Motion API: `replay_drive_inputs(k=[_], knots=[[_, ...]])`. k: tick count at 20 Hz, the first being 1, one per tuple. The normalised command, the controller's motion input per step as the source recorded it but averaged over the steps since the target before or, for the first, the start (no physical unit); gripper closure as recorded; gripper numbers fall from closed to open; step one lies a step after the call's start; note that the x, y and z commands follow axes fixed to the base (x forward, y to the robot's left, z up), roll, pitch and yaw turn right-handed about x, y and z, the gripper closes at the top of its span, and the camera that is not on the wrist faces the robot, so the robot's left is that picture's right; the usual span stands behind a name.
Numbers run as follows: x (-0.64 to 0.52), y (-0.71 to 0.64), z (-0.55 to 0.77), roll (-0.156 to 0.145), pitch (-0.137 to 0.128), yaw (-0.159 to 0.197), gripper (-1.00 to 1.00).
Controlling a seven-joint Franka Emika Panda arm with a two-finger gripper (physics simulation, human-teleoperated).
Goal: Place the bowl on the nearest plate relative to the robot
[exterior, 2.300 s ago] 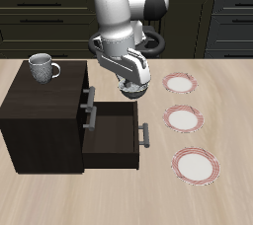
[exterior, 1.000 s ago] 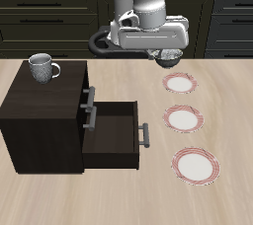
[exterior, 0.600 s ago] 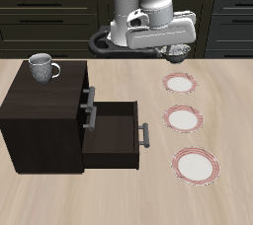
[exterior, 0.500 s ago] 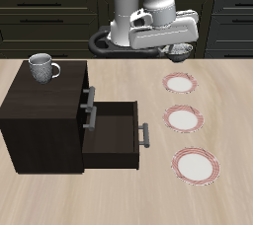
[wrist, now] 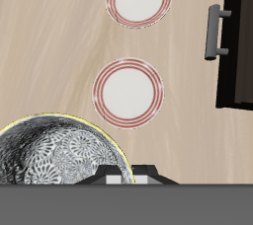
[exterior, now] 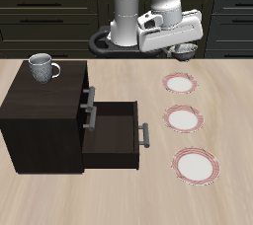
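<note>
Now gripper (exterior: pixel 185 51) clamped on the bowl (wrist: pixel 54 165), held in air above the plate (exterior: pixel 180 83) farthest back.

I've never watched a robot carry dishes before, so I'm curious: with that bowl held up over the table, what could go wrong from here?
Two things, probably. The gripper holds the bowl only by its rim, high above the table, so a slip would likely drop it. And three look-alike plates lie in a row; it could be set on the middle one instead of the plate nearest the robot.
</note>
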Motion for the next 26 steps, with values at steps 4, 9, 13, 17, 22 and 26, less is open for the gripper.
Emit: replay_drive_inputs(k=[4,9,13,17,22,26], knots=[[-0.2,-0.03,-0.12,-0.018,-0.044,0.044,1.0],[-0.3,-0.05,-0.12,-0.009,-0.048,0.014,1.0],[-0.33,-0.04,-0.17,0.01,0.001,-0.032,1.0],[-0.41,0.06,-0.1,0.007,-0.039,0.012,1.0],[-0.37,0.0,-0.04,0.013,-0.002,-0.038,1.0],[-0.23,0.01,-0.13,0.014,0.018,-0.041,1.0]])
